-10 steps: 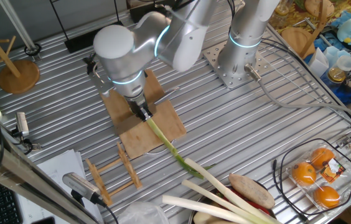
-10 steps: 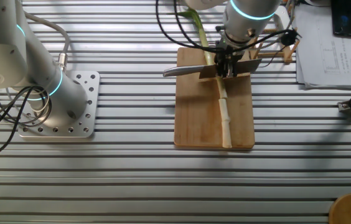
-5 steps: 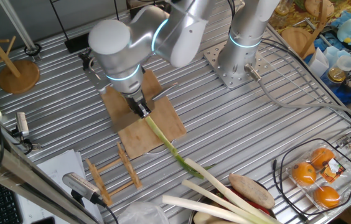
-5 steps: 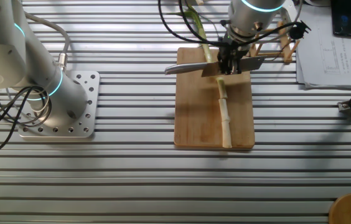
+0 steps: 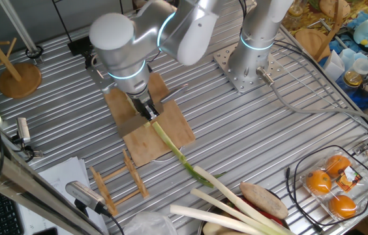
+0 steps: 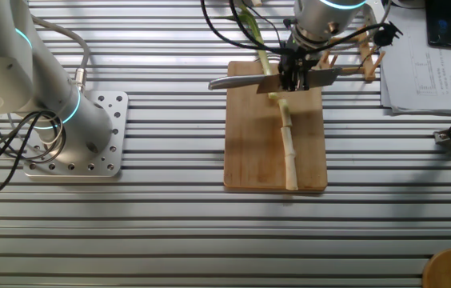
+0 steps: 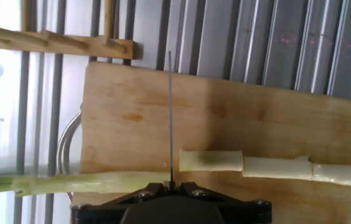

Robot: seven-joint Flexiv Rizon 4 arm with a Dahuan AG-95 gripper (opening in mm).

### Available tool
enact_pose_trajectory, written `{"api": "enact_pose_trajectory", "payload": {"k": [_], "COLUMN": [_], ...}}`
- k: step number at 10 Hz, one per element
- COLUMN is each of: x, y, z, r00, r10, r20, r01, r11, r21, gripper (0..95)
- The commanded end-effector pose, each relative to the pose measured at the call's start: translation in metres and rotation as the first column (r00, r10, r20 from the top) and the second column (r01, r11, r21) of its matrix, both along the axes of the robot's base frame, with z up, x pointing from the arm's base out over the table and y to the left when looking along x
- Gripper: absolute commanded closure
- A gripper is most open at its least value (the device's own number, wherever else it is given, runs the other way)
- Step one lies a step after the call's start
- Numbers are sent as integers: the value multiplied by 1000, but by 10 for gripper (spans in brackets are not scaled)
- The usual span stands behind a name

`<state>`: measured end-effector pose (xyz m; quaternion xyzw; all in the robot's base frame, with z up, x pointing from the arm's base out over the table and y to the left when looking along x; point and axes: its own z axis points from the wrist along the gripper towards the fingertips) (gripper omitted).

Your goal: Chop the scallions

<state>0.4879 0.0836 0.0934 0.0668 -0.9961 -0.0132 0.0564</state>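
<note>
Arm is all chunky silver-grey rounded metal segments (image 5: 171, 36) with glowing cyan rings at the joints. Fat cylindrical base column sits on a square perforated steel mounting plate (image 6: 89, 136) dotted with screw holes. Black cables loop off the base. Gripper (image 6: 293, 70) is small, black and boxy.

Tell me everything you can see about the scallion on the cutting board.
The scallion is a long thin stalk, pale whitish at one end, shading to green leaf beyond the wooden cutting board. It lies flat along the board. Cuts have split the pale end into short pieces lying in a row; the hand view shows a gap between the long green part and the nearest piece. The knife blade stands at that gap.
</note>
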Motion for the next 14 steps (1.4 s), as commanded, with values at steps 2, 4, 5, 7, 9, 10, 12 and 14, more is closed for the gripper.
{"api": "enact_pose_trajectory", "payload": {"k": [2, 4, 5, 7, 9, 10, 12, 14], "x": [-2, -3, -4, -9, -13, -14, -17, -21], "y": [5, 8, 13, 33, 52, 58, 67, 75], "z": [7, 13, 16, 17, 12, 10, 7, 9], "r00": [1000, 1000, 1000, 998, 997, 994, 986, 981], "r10": [-6, -14, -24, -59, -58, -46, -33, -13], "r20": [5, 1, -7, -22, -54, -96, -166, -191], "r01": [6, 14, 25, 60, 63, 58, 59, 47], "r11": [1000, 999, 998, 995, 994, 990, 986, 984], "r21": [9, 38, 59, 74, 95, 127, 153, 170], "gripper": [950, 950, 950, 950, 950, 950, 950, 950]}}
